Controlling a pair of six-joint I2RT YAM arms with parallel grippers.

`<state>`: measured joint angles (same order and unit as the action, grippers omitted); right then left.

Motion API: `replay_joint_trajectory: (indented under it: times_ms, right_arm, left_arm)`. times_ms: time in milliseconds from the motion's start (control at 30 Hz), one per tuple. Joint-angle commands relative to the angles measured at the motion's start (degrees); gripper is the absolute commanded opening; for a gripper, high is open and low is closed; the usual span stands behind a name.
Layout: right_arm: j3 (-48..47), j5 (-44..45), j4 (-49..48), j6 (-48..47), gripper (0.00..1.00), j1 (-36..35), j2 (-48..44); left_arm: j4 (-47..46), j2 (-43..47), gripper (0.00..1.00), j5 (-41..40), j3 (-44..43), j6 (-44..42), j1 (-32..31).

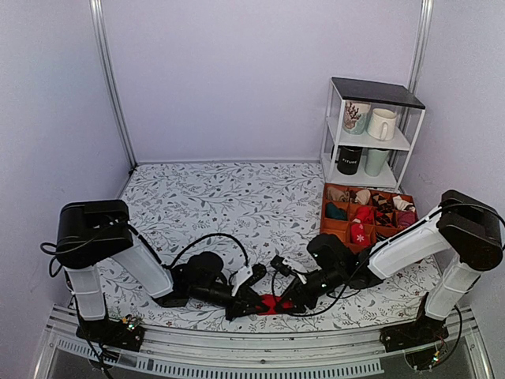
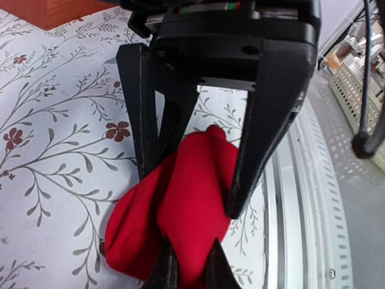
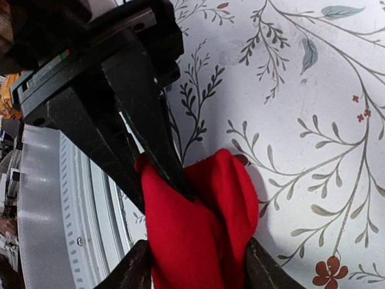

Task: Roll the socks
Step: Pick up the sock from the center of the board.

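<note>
The plain bright red socks [image 1: 272, 303] lie bunched on the floral tablecloth close to the near edge, between both grippers. My left gripper [image 1: 259, 302] comes from the left; in its wrist view its jaws [image 2: 189, 274] are shut tight on a fold of the socks [image 2: 180, 205]. My right gripper [image 1: 286, 302] comes from the right; in its wrist view it [image 3: 195, 277] stands wider, still open, just closing around the bulk of the socks [image 3: 192, 229]. The two grippers face each other, fingers almost interleaved. No white mark on the socks shows.
An orange divided box [image 1: 367, 213] holding other sock bundles sits at the right. A white shelf [image 1: 371, 134] with mugs stands behind it. The metal rail [image 2: 301, 198] of the table's near edge runs right beside the socks.
</note>
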<state>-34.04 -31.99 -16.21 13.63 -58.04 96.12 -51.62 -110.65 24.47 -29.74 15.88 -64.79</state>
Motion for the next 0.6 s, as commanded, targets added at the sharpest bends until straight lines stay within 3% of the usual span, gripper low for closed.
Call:
replay_joint_trajectory:
  times_ms: [0, 300, 367, 433, 500, 533, 567]
  right_arm:
    - [0.50, -1.77, 1.20, 1.87, 0.46, 0.04, 1.56]
    - [-1.73, -3.16, 1.54, 1.98, 0.08, 0.03, 4.98]
    - [-1.47, -2.02, 1.66, 2.73, 0.00, 0.31, 4.45]
    - [-1.30, -0.92, 2.05, 3.66, 0.00, 0.99, 2.89]
    - [-1.08, 0.04, 2.79, 4.24, 0.00, 2.13, 0.55]
    - [-1.11, 0.37, 3.26, 4.42, 0.00, 2.93, -0.95]
    - [-1.14, 0.48, 3.92, 4.55, 0.00, 4.09, -2.64]
  left_arm:
    - [19.44, -5.50, 0.00, -2.62, 2.33, -0.93, 0.34]
    - [19.27, -5.00, 0.00, -4.04, 2.10, -0.79, 0.72]
    - [18.92, -3.54, 0.20, -4.83, 2.34, -0.95, 1.06]
    - [18.63, 0.24, 0.33, -5.95, 2.97, -1.75, 1.25]
    - [19.11, 4.36, 0.64, -7.17, 3.65, -2.95, 1.56]
    - [19.83, 6.60, 0.86, -7.74, 3.91, -3.61, 1.78]
    - [20.68, 8.81, 0.98, -8.11, 4.05, -4.23, 2.00]
